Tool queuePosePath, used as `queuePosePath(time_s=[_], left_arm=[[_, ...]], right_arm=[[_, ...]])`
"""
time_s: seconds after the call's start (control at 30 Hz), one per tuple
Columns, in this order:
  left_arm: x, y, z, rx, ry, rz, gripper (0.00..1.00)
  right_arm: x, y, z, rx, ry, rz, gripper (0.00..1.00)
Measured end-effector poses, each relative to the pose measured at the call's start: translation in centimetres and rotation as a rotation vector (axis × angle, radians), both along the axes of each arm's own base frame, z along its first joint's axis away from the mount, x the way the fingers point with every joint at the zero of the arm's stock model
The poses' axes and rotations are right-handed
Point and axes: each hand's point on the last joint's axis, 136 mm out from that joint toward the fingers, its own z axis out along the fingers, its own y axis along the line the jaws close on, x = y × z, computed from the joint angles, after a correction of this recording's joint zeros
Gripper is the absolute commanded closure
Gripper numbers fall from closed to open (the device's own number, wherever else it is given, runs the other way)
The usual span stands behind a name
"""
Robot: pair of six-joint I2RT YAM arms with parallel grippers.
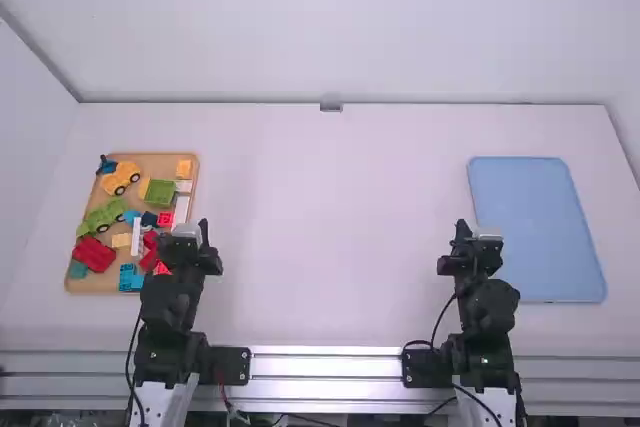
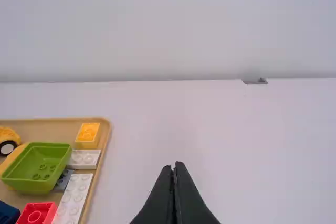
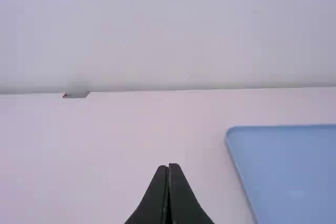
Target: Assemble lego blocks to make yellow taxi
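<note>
"What's closest to the camera?"

"My left end effector (image 2: 174,167), black and two-fingered, at the bottom of its wrist view. Its fingers meet, with nothing between them. The right end effector (image 3: 168,167) is just as narrow and empty."

"And the taxi?"

"Not assembled, as I judge it. A yellow plastic toy-car base with dark wheels (image 1: 121,178) sits by the far left corner of a tan rectangular tray (image 1: 157,162), on the left side of the white tabletop (image 1: 320,237)."

"Which arm would you send?"

"The left, by far the nearer; it stands by the tray's right edge. From there the car base lies leftward and farther out, its long axis slanting from near left to far right. I'd spread the fingers first, then turn them to straddle that slant."

"Anything easier?"

"Perhaps the small yellow square block (image 1: 184,168) near the tray's far right corner: a straighter reach, I'd guess."
</note>
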Motion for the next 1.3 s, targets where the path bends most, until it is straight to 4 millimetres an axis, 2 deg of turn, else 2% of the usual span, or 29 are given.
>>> queuePosePath(time_s=[0.3, 0.53, 0.77, 1.1, 1.3], left_arm=[[0.1, 0.0, 0.1, 0.0, -0.002, 0.001, 0.96], [0.3, 0.0, -0.6, 0.001, 0.049, 0.0, 0.88], [0.9, -0.1, 2.0, 0.002, 0.069, -0.002, 0.78], [2.5, -0.2, 3.8, 0.023, 0.138, -0.011, 0.6], [4.2, -0.2, 4.7, 0.045, 0.183, -0.015, 0.48]], right_arm=[[0.1, 0.1, -0.1, -0.007, 0.007, 0.008, 0.98], [0.2, 0.4, -0.8, -0.005, 0.045, 0.025, 0.94], [0.5, 1.2, 0.4, -0.035, 0.068, 0.069, 0.88], [1.2, 3.1, 2.0, -0.092, 0.117, 0.17, 0.78], [1.9, 4.6, 3.2, -0.128, 0.141, 0.242, 0.71]])
